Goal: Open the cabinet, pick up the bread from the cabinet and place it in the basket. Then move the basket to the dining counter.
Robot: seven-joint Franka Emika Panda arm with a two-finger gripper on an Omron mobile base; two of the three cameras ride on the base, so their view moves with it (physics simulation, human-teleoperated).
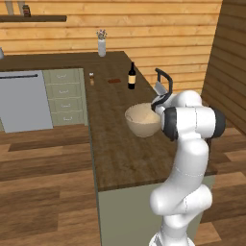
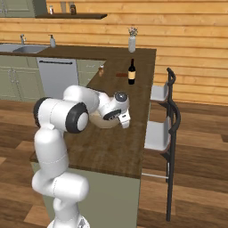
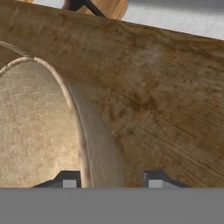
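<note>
The round tan basket (image 1: 141,120) stands on the dark wood dining counter (image 1: 125,158), about midway between its left and right edges. My gripper (image 3: 112,179) is at the basket's right rim, and its fingers straddle the basket (image 3: 39,131) wall with a gap left on the outer side. The jaws are open. In the right base view the hand (image 2: 121,111) leans over the basket (image 2: 103,122) and hides most of it. The bread is out of view; the part of the basket's inside that shows is pale and bare. A strip of sage-green cabinet (image 2: 18,6) shows at the far top left.
A dark wine bottle (image 1: 131,77), a small shaker (image 1: 91,78) and a white vase (image 1: 101,45) stand farther along the counter. Two bar stools (image 2: 160,133) line its right side. A sink (image 2: 20,48) and dishwasher (image 2: 58,75) sit at the back left.
</note>
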